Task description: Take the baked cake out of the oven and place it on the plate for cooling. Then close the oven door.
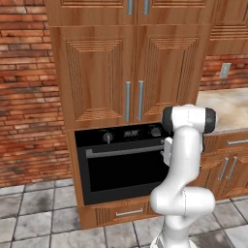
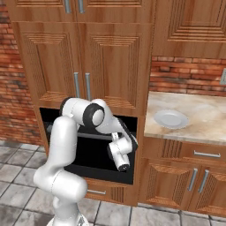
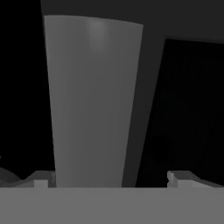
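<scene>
1. Your oven door is shut, the cake unseen behind it.
2. Your gripper gapes empty astride the door's handle.
3. The plate waits bare, right of the oven; everything remains.

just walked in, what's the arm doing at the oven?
The oven door is shut, so nothing is out yet. The arm has its gripper open right at the door's silver handle, which sits between the jaws in the hand view, not yet clamped. The white plate sits bare on the counter to the right.
</scene>
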{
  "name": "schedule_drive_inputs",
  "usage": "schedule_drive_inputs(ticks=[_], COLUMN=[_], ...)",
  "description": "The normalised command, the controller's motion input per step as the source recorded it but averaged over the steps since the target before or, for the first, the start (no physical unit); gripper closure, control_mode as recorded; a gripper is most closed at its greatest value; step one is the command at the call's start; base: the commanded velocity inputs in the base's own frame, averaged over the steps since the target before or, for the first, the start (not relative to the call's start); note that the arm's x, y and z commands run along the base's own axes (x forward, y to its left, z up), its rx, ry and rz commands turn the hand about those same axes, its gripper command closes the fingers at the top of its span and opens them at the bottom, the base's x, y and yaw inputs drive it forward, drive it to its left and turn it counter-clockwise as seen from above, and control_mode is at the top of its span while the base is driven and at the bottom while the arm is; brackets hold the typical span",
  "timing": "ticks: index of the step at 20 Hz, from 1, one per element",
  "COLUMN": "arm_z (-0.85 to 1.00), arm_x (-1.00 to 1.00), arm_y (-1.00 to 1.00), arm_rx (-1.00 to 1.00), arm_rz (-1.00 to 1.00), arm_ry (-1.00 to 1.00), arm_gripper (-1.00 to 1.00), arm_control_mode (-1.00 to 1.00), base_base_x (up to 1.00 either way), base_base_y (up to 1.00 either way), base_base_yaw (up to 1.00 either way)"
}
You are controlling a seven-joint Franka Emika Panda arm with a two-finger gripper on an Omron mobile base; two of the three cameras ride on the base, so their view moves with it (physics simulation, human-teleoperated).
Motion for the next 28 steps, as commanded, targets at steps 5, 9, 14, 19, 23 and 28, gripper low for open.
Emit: schedule_drive_inputs(ticks=[5, 9, 14, 19, 23, 28], arm_z=[0.0, 0.0, -0.02, 0.0, 0.0, -0.04], arm_x=[0.13, 0.05, 0.06, 0.0, 0.0, -0.22], arm_y=[0.0, 0.0, 0.0, 0.0, 0.0, 0.0], arm_rx=[0.0, 0.0, 0.0, 0.0, 0.0, -0.01], arm_rz=[0.0, 0.0, 0.0, 0.0, 0.0, 0.0], arm_ry=[0.0, 0.0, 0.0, 0.0, 0.0, 0.0], arm_gripper=[-1.0, 1.0, 1.0, 1.0, 1.0, 1.0], arm_control_mode=[-1.0, -1.0, -1.0, -1.0, -1.0, -1.0], base_base_x=[0.0, 0.0, 0.0, 0.0, 0.0, 0.0], base_base_y=[0.0, 0.0, 0.0, 0.0, 0.0, 0.0], base_base_yaw=[0.0, 0.0, 0.0, 0.0, 0.0, 0.0])
